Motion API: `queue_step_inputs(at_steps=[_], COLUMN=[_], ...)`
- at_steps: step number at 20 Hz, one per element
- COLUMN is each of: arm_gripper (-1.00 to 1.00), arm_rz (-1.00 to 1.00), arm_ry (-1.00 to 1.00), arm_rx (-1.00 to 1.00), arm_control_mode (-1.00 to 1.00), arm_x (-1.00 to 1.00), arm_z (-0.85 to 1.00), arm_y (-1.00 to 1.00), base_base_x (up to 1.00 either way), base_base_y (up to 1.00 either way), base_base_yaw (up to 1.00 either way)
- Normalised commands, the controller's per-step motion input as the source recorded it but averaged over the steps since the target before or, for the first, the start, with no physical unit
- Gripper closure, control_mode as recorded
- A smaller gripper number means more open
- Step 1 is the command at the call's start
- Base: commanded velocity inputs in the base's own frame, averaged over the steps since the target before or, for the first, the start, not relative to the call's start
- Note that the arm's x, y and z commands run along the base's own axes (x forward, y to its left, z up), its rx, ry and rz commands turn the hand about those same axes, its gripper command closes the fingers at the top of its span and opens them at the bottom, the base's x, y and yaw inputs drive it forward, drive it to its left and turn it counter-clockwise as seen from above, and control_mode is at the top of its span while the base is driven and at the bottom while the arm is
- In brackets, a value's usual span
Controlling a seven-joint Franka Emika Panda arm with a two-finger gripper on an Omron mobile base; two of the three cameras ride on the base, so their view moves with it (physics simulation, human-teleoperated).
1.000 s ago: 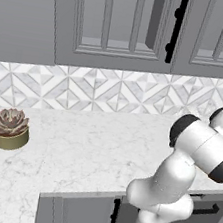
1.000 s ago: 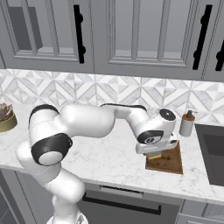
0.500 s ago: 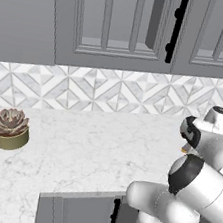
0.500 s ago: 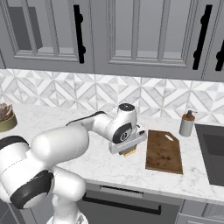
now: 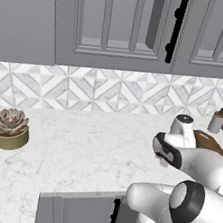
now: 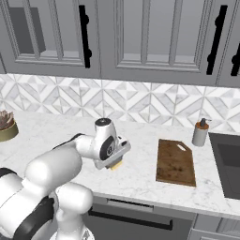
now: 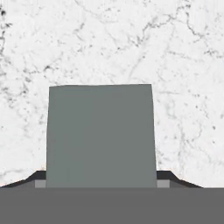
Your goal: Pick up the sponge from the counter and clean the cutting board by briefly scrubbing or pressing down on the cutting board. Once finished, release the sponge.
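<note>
The hand (image 6: 114, 161) now hangs over bare counter (image 6: 140, 176), left of the cutting board (image 6: 176, 161) and well apart from it, where a second ago it was down on the board's near end and half a second ago was already drawing off just past the board's left edge. The sponge (image 6: 116, 165) has travelled with it: in the right base view a yellow block shows under the hand, and in the hand view its grey-green top (image 7: 101, 136) sits squarely between the fingers, with white marble (image 7: 109, 43) beyond. The hand is closed on the sponge, its fingers pressed to the two sides. Whether the sponge rests on the marble or rides just above it cannot be told. The board lies flat and untouched by the arm, with a soap dispenser (image 6: 200, 132) just beyond its far right corner; a potted succulent (image 5: 11, 128) stands far off to the left. Since the sponge has left the board, the pressing stroke looks done, and what remains is probably only to let the sponge go onto the counter.
</note>
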Motion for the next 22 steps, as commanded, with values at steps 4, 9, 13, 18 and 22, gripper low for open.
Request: queue_step_inputs(at_steps=[4,9,13,18,22], arm_gripper=[1.0,1.0,-1.0,-1.0,-1.0], arm_rz=[0.12,0.11,0.04,0.0,0.0], arm_ry=[0.19,0.17,0.09,0.0,-0.04], arm_rx=[0.03,0.07,0.01,0.0,0.01], arm_control_mode=[-1.0,-1.0,-1.0,-1.0,-1.0], arm_x=[1.0,0.72,0.5,0.08,-0.15], arm_z=[0.0,0.0,-0.02,-0.12,-0.02], arm_y=[-0.01,-0.11,0.0,0.0,0.0], base_base_x=[0.0,0.0,0.0,0.0,0.0], base_base_y=[0.0,0.0,0.0,0.0,0.0], base_base_yaw=[0.0,0.0,0.0,0.0,0.0])
